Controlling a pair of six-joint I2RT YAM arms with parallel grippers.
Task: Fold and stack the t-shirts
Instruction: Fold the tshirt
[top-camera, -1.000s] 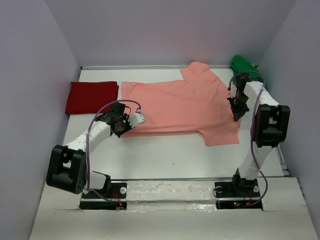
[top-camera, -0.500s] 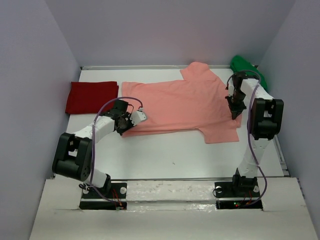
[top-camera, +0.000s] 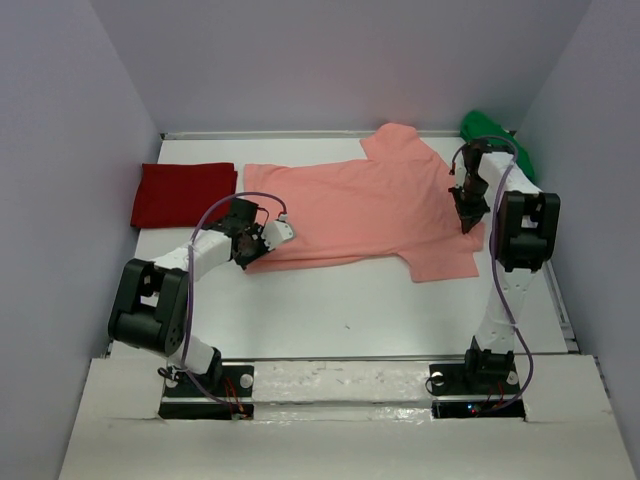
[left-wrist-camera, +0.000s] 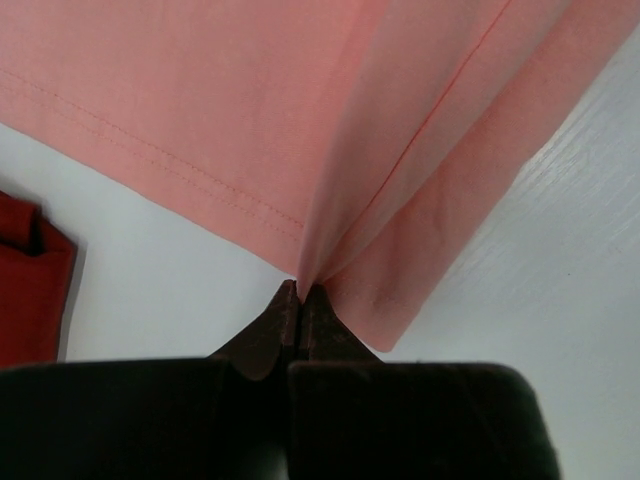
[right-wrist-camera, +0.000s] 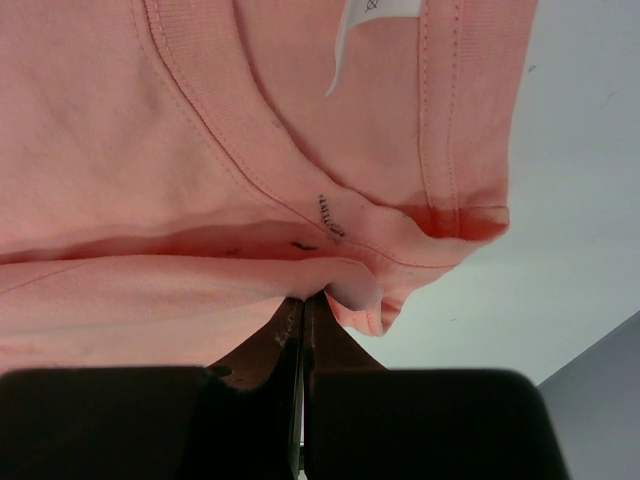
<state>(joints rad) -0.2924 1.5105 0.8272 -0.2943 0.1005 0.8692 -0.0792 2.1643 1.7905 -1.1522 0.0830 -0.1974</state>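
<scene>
The salmon-pink t-shirt lies spread across the middle of the table, one sleeve toward the back and one toward the front right. My left gripper is shut on its bottom hem at the near left corner, which shows in the left wrist view. My right gripper is shut on the shoulder of the pink shirt at its right side. The deep red t-shirt lies folded at the left; its edge shows in the left wrist view. The bright green t-shirt is bunched in the back right corner.
The white table is boxed in by grey walls on the left, back and right. The arm bases stand on the near edge rail. A white label shows inside the pink shirt's collar.
Both grippers have come down a little while holding the pink shirt. The shirt's near edge and front sleeve have shifted slightly back.
</scene>
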